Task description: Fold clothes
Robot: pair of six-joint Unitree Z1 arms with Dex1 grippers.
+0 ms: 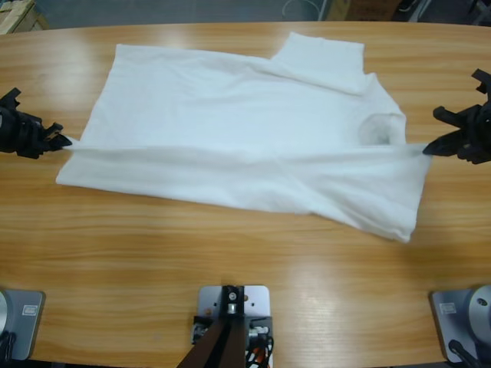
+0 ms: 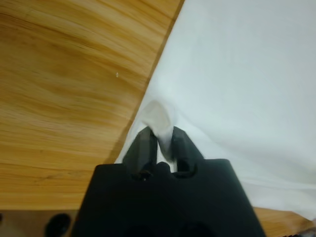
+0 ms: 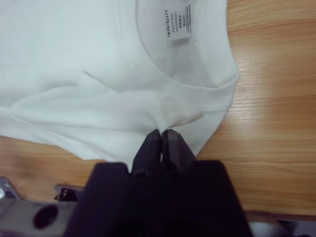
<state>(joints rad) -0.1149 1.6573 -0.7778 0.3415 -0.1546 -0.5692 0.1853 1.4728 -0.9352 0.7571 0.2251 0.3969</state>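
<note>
Two grippers, left (image 1: 60,139) at frame left and right (image 1: 434,147) at frame right, each clamp a pinch of the white T-shirt (image 1: 230,130), which lies across the wooden table (image 1: 230,291) with a taut ridge between them (long axis left-right), so both are equally near.

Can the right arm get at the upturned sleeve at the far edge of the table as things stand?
Probably not yet: the right claw is shut on the T-shirt near the collar, so it must let go first. Otherwise the sleeve lies uncovered, with open table alongside.
</note>
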